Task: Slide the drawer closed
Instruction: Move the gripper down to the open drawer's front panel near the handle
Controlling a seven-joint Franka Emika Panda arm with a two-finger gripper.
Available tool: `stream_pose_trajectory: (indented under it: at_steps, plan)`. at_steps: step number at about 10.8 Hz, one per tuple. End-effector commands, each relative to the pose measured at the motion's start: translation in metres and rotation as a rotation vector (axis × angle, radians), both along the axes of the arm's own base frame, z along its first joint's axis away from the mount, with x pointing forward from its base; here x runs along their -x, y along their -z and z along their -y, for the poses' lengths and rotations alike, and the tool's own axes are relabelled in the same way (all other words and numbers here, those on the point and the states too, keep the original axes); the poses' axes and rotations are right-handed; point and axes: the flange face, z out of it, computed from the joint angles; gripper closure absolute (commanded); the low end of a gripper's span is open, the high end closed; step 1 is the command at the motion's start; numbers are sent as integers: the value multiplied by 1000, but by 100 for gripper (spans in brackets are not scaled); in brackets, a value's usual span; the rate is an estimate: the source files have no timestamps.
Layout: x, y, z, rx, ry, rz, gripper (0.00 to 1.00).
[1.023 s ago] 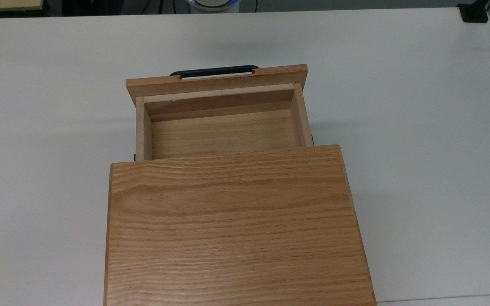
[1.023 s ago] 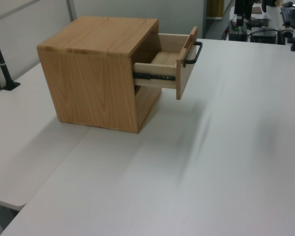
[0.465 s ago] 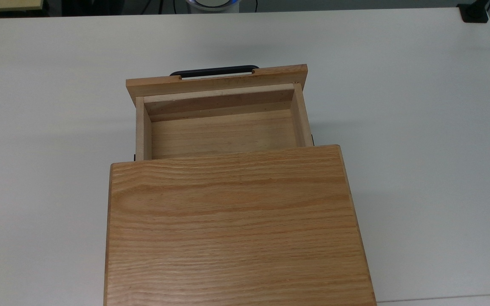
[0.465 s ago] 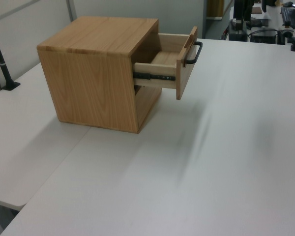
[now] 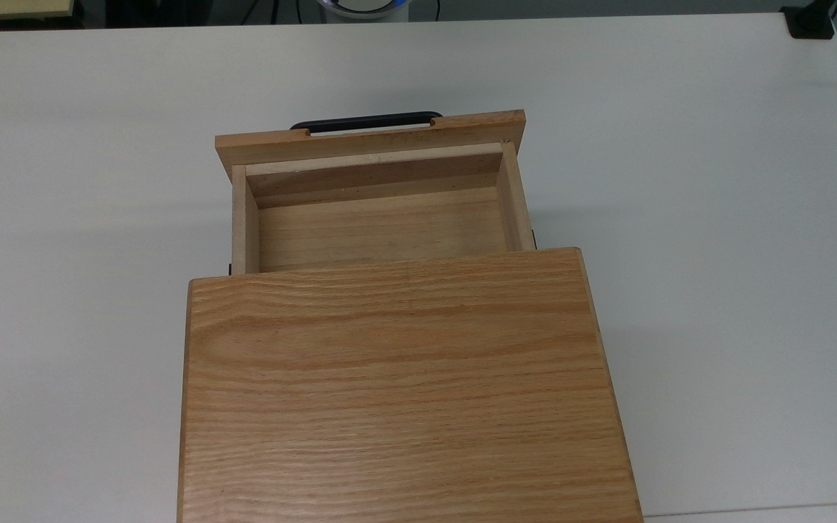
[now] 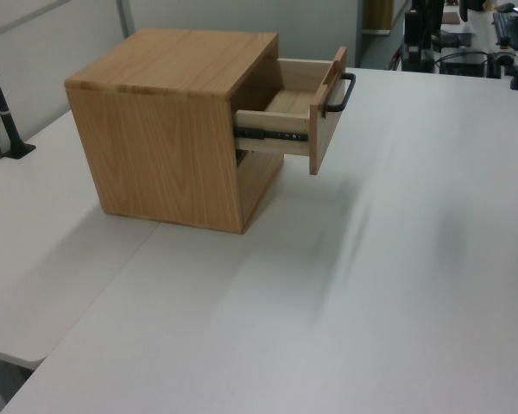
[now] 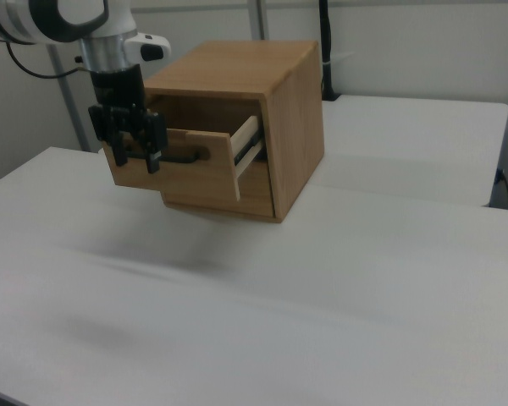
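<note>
The drawer stands pulled well out of the oak cabinet on the white worktop, its inside bare. In the right view the tool hangs before the drawer's front panel by the black handle, its fingers spread apart and holding nothing.

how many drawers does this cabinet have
1: the drawer sits in the top of the cabinet, pulled out with its black handle forward. Below it the cabinet front looks closed; no second drawer visible.
</note>
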Motion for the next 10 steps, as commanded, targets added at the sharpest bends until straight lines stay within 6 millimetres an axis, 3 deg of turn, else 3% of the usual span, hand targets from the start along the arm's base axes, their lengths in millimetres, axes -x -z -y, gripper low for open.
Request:
stream_pose_trajectory:
  at_steps: [1,2,4,7,8,10]
  plan:
    - [-20,11,-19,-41,-173,33,97]
    - [-27,13,-34,-39,-202,63,100]
    - [-49,39,-62,-34,-247,84,100]
    - [-73,59,-80,-33,-258,151,100]
    - [-81,66,-97,-30,-274,180,100]
    - [-106,66,-103,-31,-185,288,100]
